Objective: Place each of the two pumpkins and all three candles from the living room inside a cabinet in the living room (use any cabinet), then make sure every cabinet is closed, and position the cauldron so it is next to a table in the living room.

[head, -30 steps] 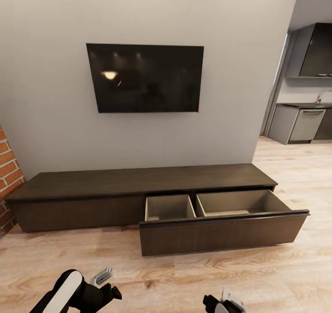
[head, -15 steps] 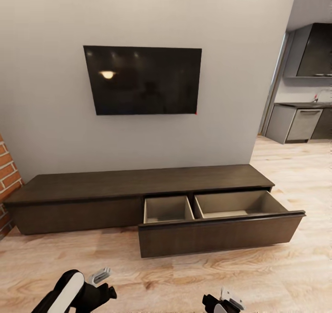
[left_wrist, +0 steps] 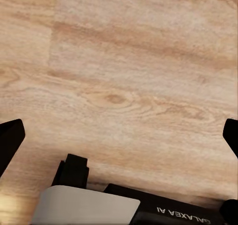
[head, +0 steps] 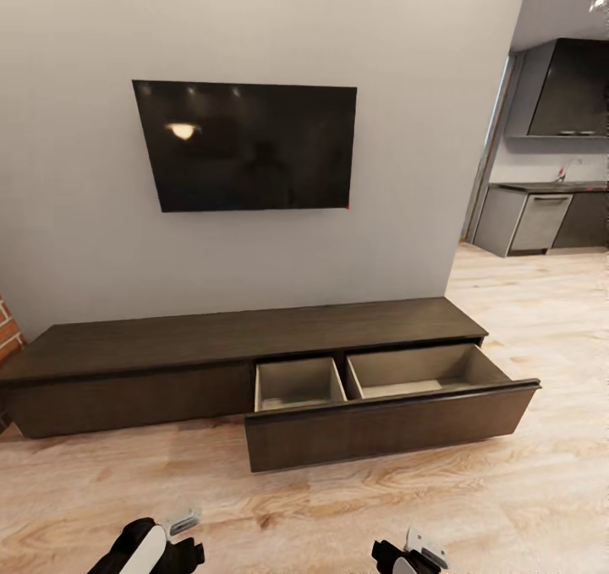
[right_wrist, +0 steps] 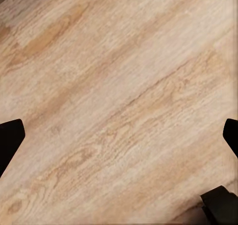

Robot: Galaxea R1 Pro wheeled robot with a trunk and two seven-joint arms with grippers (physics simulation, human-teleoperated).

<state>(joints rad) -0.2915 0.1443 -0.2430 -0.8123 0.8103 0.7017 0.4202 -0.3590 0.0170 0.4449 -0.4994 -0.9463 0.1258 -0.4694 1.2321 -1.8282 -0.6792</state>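
Jaws spread wide over bare floor (left_wrist: 129,86); cabinet (head: 245,363) drawer interiors partly hidden.

one cabinet (head: 169,358), one television (head: 245,144)

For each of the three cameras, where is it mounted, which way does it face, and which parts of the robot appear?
Head view: on the head, facing the cabinet, its right drawer open; both arms at the bottom edge.
Left wrist view: by the left claw, facing down at the floor; dark fingertips spread.
Right wrist view: by the right claw, likewise.
Both wrist views share the wood floor.
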